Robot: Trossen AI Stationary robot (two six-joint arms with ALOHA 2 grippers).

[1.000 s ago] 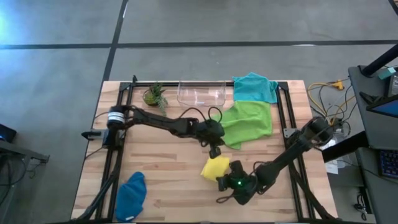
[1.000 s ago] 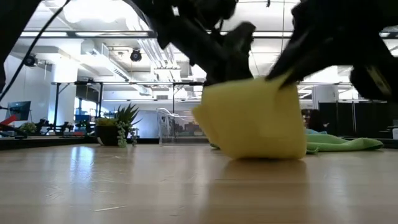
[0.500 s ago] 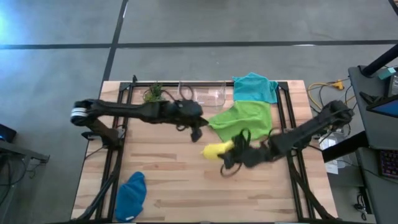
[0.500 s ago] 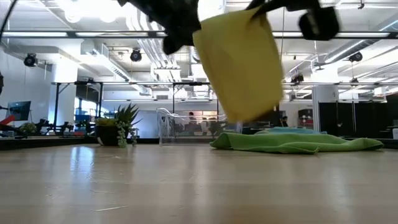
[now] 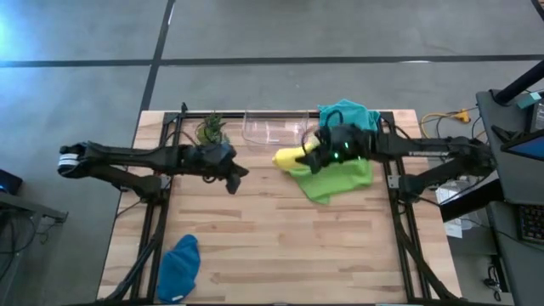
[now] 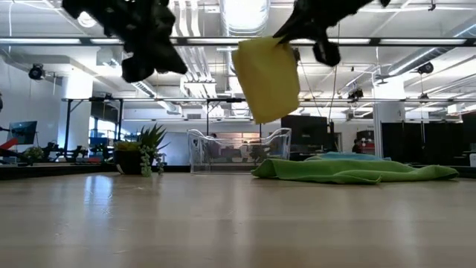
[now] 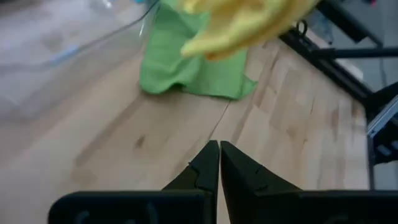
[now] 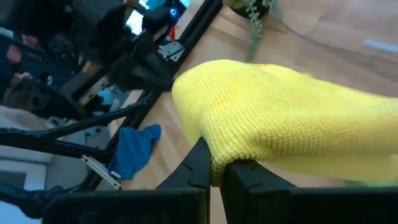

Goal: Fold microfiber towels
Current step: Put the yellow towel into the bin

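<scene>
The yellow towel (image 5: 291,157), folded into a small bundle, hangs in the air near the clear bin, held by my right gripper (image 5: 313,156); in the low view the yellow towel (image 6: 266,78) is well above the table. The lime green towel (image 5: 340,174) lies crumpled at the far right, and the teal towel (image 5: 348,115) lies beyond it. The dark blue towel (image 5: 180,265) lies bunched at the near left. My left gripper (image 5: 235,180) is shut on nothing, raised left of the table's middle. My right gripper pinches the yellow towel's upper edge (image 8: 214,163) between its two fingers, over several folded layers. The fingers come from the table's right, slanting down. The towel hangs below them, slack and clear of the table (image 6: 268,104).
A clear plastic bin (image 5: 274,127) stands at the far edge, with a small potted plant (image 5: 211,129) to its left. Black rails (image 5: 166,144) run along both table sides. Bare wood (image 5: 280,238) spreads over the middle and near part.
My right gripper has risen and swung from the near middle toward the far edge and the bin, carrying the yellow towel, which came off the table and now hangs clear. My left gripper has drawn away from the towel toward the table's left and risen.
</scene>
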